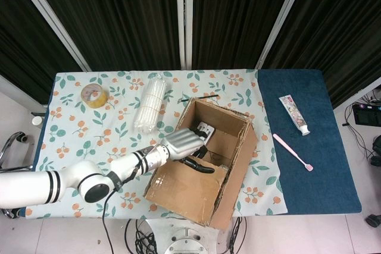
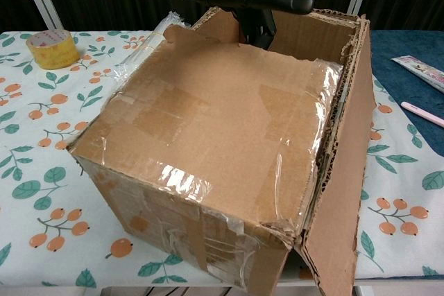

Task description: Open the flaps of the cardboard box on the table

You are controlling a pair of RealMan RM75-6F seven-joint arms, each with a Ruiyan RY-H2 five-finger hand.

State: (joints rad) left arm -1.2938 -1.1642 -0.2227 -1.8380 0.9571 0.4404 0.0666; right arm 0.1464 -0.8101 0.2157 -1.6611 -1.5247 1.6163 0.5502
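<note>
We see one worktop [image 1: 71, 129] from above, set before dark curtains [image 1: 125, 16] hung between pale upright posts. A white cloth printed with oranges and leaves covers most of it; a plain blue cloth [image 1: 315, 147] covers the right end.

One cardboard box [image 1: 205, 162] stands near the front edge, about the middle of the worktop, turned at an angle. Its near flap [image 2: 208, 129], patched with clear tape, lies tilted over the front part of the opening. The far part is open, and a small white item [image 1: 205, 128] shows inside. The right side flap [image 2: 343, 192] hangs down outside the box.

One arm is visible, the left, white with black bands, reaching in from the left. The left hand [image 1: 186, 144] is at the box's open top, its dark fingers [image 2: 258, 29] dipping inside past the flap's far edge. We cannot tell whether they grip anything. The right hand is out of sight.

Behind the box lies one bundle of clear straws [image 1: 150, 104]. One roll of yellow tape [image 1: 94, 95] sits at the far left. On the blue cloth lie one toothpaste tube [image 1: 294, 114] and one pink toothbrush [image 1: 293, 152], well apart from the box.
</note>
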